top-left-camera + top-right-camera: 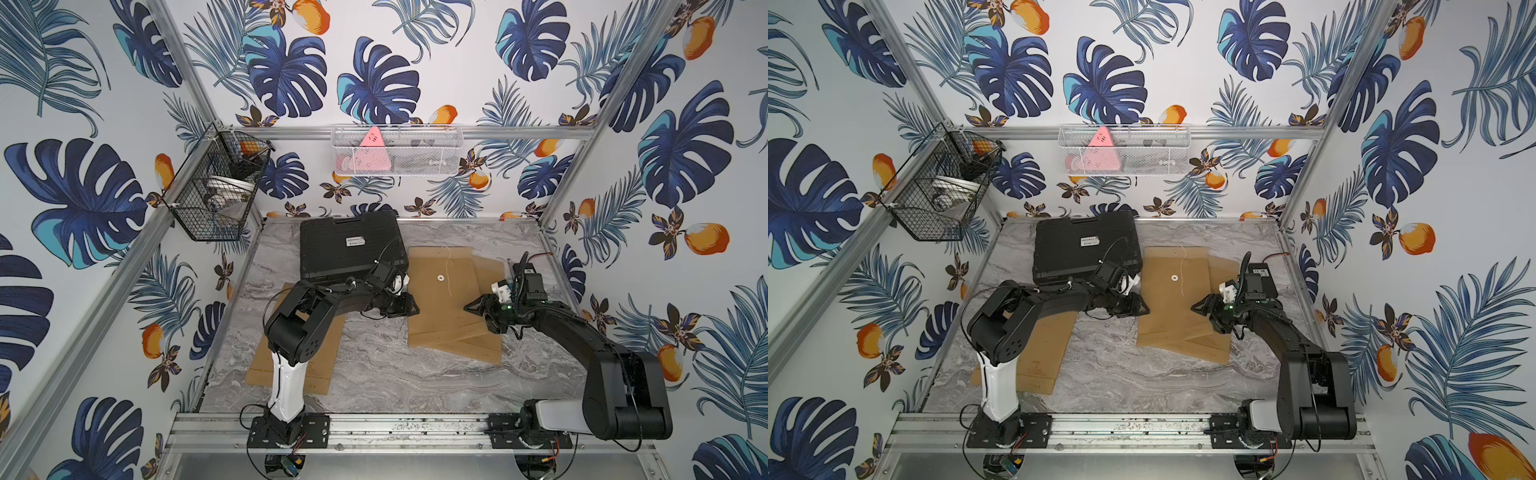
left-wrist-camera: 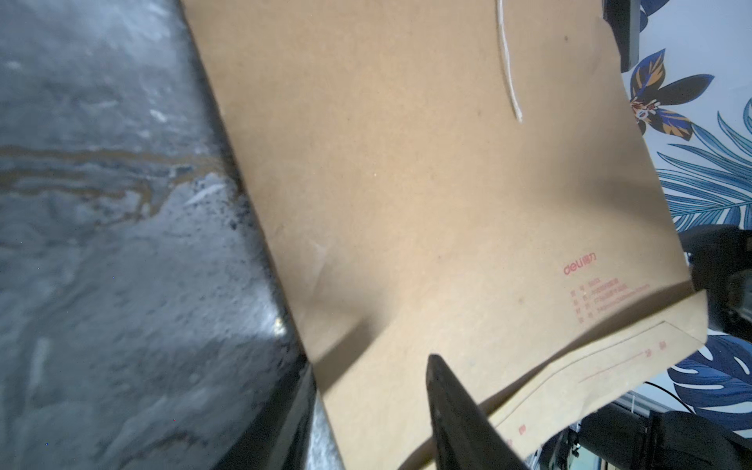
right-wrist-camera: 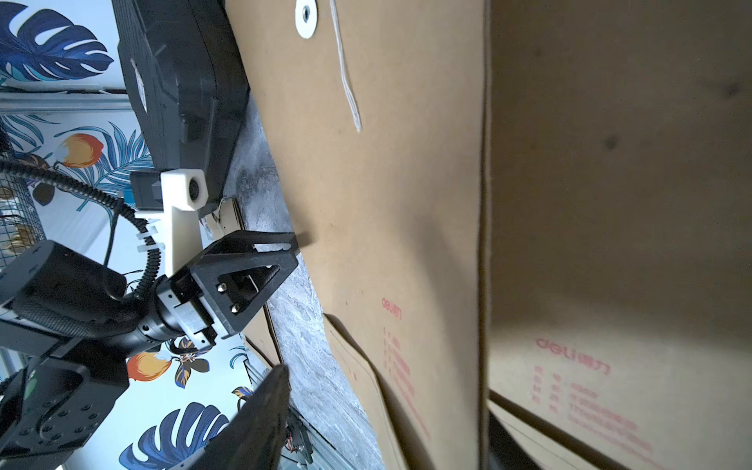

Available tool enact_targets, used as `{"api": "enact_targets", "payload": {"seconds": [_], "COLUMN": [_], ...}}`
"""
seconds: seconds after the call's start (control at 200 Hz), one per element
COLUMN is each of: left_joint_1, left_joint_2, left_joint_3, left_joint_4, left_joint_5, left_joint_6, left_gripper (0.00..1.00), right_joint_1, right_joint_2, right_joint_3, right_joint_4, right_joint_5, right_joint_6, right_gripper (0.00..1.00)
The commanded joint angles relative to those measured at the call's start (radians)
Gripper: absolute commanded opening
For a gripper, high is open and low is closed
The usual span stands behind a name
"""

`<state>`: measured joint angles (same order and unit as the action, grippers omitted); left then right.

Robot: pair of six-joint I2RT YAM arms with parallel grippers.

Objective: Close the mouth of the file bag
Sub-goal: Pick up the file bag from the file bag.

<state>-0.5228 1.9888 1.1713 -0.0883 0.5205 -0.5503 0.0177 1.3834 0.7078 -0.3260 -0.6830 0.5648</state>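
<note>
Bag position: the file bag (image 1: 440,311) lies flat on the worktop (image 1: 374,365), right of centre. It tops a loose stack of similar bags (image 1: 482,349), and a black case (image 1: 351,249) sits just beside its far left corner.
Long axis: it runs from the front edge of the worktop straight towards the back wall.
Mouth: the flap (image 1: 440,253) is at the far end and, as we read it, lies unfolded away from the body. The white button (image 1: 439,277) is bare. The string (image 1: 449,286) trails loose down the face just right of the button and is not wound on it.
Left jaws: the left gripper (image 1: 409,306) sits at the bag's left long edge, about halfway along. In the wrist views its jaws stand apart with that edge between them, and we see no pinch on the paper.
Right jaws: the right gripper (image 1: 471,308) points inward over the right long edge, level with the left one. Both of its fingers show, and its jaws stand apart.
Bearing: the mouth lies beyond both sets of jaws, along the long axis towards the back wall.
Nearer arm: both are about equally far from the flap, though we judge the right one slightly closer to the string's free end.
Coming move: it probably means reaching away from the arm bases to fold the flap back over the button.
</note>
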Motion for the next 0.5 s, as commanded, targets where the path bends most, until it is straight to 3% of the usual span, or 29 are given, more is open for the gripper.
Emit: {"api": "enact_targets", "payload": {"seconds": [0.0,0.125,0.26,0.415,0.495], "left_joint_1": [0.002,0.004,0.03,0.082,0.113], "left_joint_2": [0.002,-0.006,-0.072,-0.188,-0.248], "left_joint_3": [-0.013,-0.008,0.004,0.0,-0.027], "left_joint_4": [-0.077,-0.082,-0.122,-0.151,-0.109], "left_joint_5": [0.004,0.038,0.078,0.122,0.168], "left_joint_6": [0.006,0.007,0.008,-0.02,-0.072], "left_gripper": [0.49,0.49,0.51,0.57,0.6], "right_joint_1": [0.002,0.002,0.002,0.004,0.005], "right_joint_2": [0.031,0.039,-0.089,-0.224,-0.267], "right_joint_3": [-0.014,-0.024,0.019,0.105,0.17], "right_joint_4": [0.032,0.062,0.013,-0.071,-0.113], "right_joint_5": [0.049,0.072,0.087,0.102,0.091], "right_joint_6": [0.036,0.089,0.141,0.212,0.223], "right_gripper": [0.49,0.29,0.11,0.0,0.0]}}
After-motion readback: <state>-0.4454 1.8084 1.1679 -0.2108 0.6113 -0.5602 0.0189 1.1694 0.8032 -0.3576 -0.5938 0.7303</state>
